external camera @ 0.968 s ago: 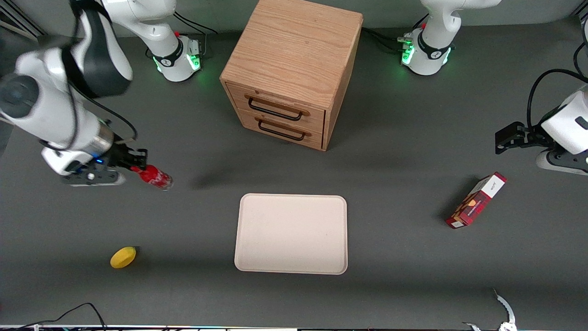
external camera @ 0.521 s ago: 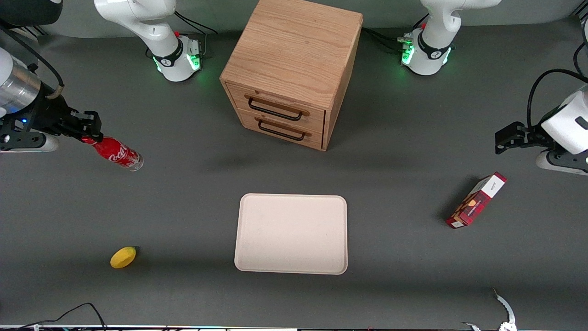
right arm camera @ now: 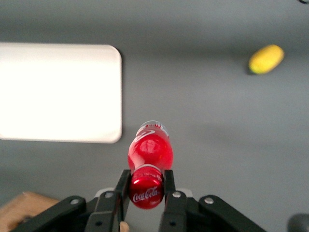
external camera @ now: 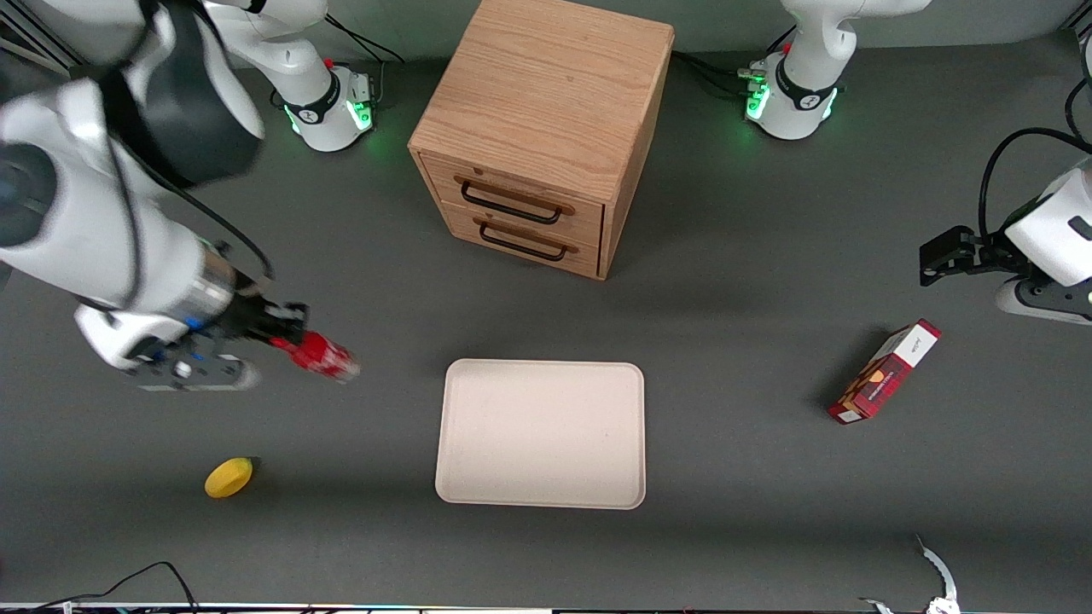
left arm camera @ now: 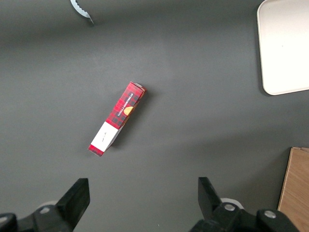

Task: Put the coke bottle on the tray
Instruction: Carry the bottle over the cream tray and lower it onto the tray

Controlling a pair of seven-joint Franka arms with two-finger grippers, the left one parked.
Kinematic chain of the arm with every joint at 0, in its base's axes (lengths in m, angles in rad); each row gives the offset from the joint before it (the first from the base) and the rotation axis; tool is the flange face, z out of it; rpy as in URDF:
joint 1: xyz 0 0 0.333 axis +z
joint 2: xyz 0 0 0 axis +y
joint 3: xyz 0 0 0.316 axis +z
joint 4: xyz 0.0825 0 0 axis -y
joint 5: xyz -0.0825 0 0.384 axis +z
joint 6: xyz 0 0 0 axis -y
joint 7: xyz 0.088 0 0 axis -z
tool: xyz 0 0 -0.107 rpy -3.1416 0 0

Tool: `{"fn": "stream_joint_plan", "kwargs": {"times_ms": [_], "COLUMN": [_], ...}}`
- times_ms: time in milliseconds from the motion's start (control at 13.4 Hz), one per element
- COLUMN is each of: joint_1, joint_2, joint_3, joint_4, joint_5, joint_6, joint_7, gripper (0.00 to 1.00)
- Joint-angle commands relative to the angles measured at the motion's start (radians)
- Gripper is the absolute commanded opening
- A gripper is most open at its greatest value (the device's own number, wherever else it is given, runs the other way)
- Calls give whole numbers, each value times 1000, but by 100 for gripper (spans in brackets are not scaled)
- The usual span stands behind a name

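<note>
Claw (right arm camera: 146, 189) pinching bottle (right arm camera: 149, 155) at the cap, both fingers (right arm camera: 122, 191) clamped on the neck. Bottle (external camera: 322, 356) hangs off the table, base tilted toward tray (external camera: 541, 433), not over it, just beside the rim on the working arm's end. Lemon (external camera: 229, 477) on the table nearer the camera. Carton (external camera: 885, 373) toward the parked arm's end. Cabinet (external camera: 541, 128) farther from the camera than tray.

One coke bottle (external camera: 322, 356), one tray (external camera: 541, 433), one cabinet (external camera: 541, 128), one carton (external camera: 885, 372), one lemon (external camera: 229, 477).
</note>
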Motion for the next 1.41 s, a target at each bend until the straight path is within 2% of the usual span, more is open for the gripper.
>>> {"fn": "stream_joint_plan", "kwargs": {"times_ms": [0,447,670,1340], "joint_1": [40,105,153,161], "joint_2": [117,262,314,374], "joint_3": [-10,-15,-64,-69], "joint_4": [90,92,93,88], "joint_5": [-4,-8,-14,-19], "joint_6": [111,316,401,469], "joint_7": [74,102,107,105], "gripper": [0,0,0,0]}}
